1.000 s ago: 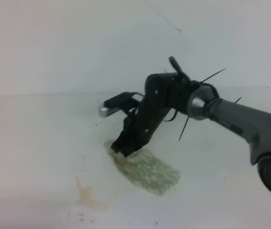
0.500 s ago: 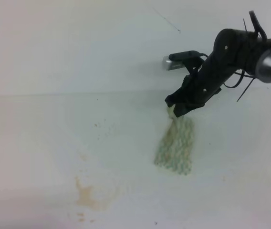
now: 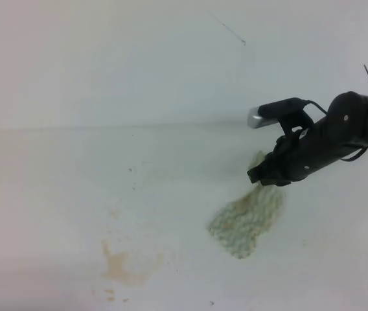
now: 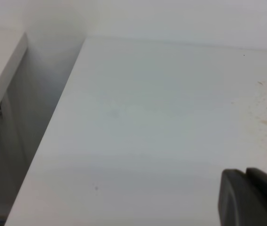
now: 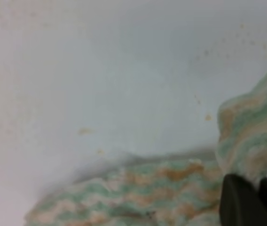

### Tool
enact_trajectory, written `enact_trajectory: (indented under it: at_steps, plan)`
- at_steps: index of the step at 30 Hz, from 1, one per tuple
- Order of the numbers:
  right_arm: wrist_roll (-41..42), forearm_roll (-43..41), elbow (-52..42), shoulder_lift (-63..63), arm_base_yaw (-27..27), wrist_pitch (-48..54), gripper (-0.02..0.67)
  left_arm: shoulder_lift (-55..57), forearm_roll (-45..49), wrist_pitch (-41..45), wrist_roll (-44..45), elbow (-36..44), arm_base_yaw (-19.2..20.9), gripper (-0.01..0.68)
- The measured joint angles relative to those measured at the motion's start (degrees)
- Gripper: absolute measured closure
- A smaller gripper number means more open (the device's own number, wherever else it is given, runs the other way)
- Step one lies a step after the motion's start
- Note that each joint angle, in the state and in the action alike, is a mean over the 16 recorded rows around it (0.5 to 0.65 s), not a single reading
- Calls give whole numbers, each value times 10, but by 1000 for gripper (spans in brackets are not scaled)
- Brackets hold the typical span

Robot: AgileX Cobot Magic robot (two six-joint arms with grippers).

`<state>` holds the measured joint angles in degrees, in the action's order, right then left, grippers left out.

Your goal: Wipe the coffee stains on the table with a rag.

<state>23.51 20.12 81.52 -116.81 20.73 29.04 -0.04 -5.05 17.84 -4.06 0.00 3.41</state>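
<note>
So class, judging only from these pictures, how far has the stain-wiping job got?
Partly done. Done: the pale green knitted rag carries tan coffee marks. In hand: the right gripper is shut on the rag's corner. Left: a tan smear of coffee stains near the white table's front edge, away from the rag.

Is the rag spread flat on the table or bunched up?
Mostly spread: the rag lies flat on the table, with only its far corner lifted, pinched in the shut right gripper.

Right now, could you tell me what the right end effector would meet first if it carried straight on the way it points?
Probably the table: the right end effector, gripping the rag, points down-left.
</note>
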Motion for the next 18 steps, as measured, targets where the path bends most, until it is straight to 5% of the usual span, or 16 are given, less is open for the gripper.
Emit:
enact_trajectory:
  at_steps: [7,18]
  plan:
    - [14,-1,-35,10,0,-24,595,0,0,0,0,0,0,675]
    - [17,1,-35,51,0,-20,260,0,0,0,0,0,0,675]
